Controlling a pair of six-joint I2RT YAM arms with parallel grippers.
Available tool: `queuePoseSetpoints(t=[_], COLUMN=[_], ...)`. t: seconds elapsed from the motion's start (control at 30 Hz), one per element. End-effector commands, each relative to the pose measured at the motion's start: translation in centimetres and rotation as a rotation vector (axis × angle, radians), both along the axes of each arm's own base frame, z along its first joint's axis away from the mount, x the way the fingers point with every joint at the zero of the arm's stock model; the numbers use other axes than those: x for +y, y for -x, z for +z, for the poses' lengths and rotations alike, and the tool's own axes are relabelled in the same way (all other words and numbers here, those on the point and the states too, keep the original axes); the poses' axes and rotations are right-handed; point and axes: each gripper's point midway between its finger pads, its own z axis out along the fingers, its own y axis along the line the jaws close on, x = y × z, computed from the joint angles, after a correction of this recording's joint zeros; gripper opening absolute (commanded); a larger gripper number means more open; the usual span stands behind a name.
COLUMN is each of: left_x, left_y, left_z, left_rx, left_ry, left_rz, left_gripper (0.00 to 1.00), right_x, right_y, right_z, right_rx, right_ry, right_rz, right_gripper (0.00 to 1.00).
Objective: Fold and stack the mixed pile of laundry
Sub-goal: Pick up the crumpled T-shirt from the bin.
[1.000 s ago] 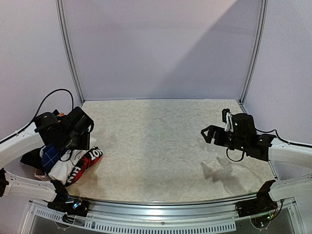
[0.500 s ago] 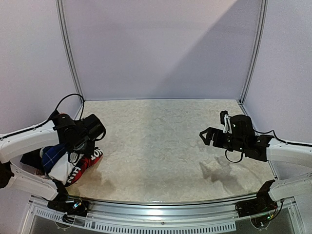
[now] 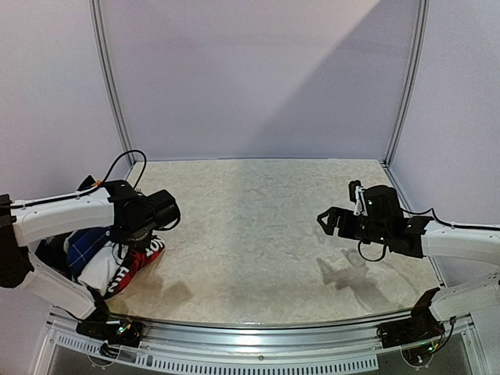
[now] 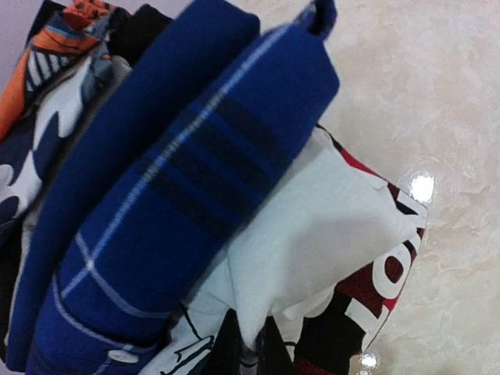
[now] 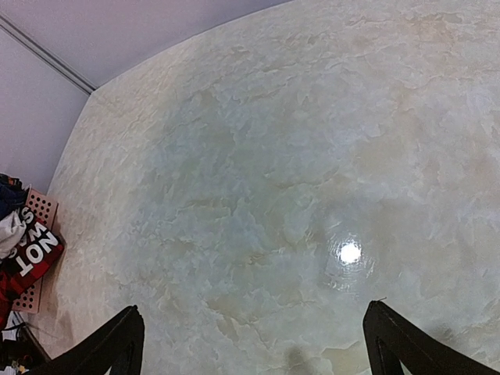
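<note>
The mixed laundry pile [image 3: 105,262] lies at the near left edge of the worktop [image 3: 258,234], heaped and unfolded, partly beneath the left arm.

From the left wrist view:
- A blue plaid piece [image 4: 180,211] lies on top, running diagonally across the heap.
- A plain navy piece [image 4: 117,148] sits against it.
- An orange-patterned piece [image 4: 66,27] shows at the far corner.
- The white printed T-shirt [image 4: 312,234] lies under the blue plaid.
- The red-black plaid shirt with white lettering [image 4: 375,293] lies beside the T-shirt on the side towards the open worktop, touching the surface.

The left claw [image 4: 250,351] is down at the pile's edge. Its two dark fingers are pressed close together, with a narrow fold of the white printed T-shirt pinched between them. The fingertips themselves are in view at the picture's bottom edge.

A small pinkish basket [image 5: 41,209] holds the heap. Its perforated wall shows beside the lettered shirt in the right wrist view.

The right claw [image 5: 253,308] hangs over bare worktop on the right side, fingers spread wide with nothing between them. It is well apart from the pile, which appears only at the far left margin of its own camera.
</note>
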Motion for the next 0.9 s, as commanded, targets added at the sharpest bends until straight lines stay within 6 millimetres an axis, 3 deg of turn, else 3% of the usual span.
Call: queuePoseSetpoints(t=[0.0,0.2,0.4,0.5,0.63,0.87], left_x=[0.6,1.2,1.9,2.5,3.0,3.3], left_y=[-0.6,-0.6,-0.4,-0.3,0.0,0.0], left_z=[4.5,9.0,12.2,14.0,15.4,14.9], left_rx=[-0.104,-0.193,-0.261,-0.304,-0.336,-0.336], left_ry=[-0.022,-0.006,0.013,0.012,0.011,0.005], left_rz=[0.006,0.006,0.014,0.026,0.031,0.038], left_gripper=[0.00,0.00,0.00,0.00,0.00,0.00], right_x=[0.5,0.5,0.8,1.8,6.8,19.3], right_y=[0.1,0.1,0.1,0.2,2.1,7.1], right_z=[-0.1,0.1,0.1,0.2,1.1,0.8], right_rx=[-0.001,-0.004,-0.001,-0.004,-0.034,-0.028], right_ry=[0.002,-0.002,-0.015,-0.036,-0.072,-0.094], right_rz=[0.025,0.021,0.029,0.077,0.293,0.669], right_gripper=[0.99,0.99,0.99,0.99,0.98,0.96])
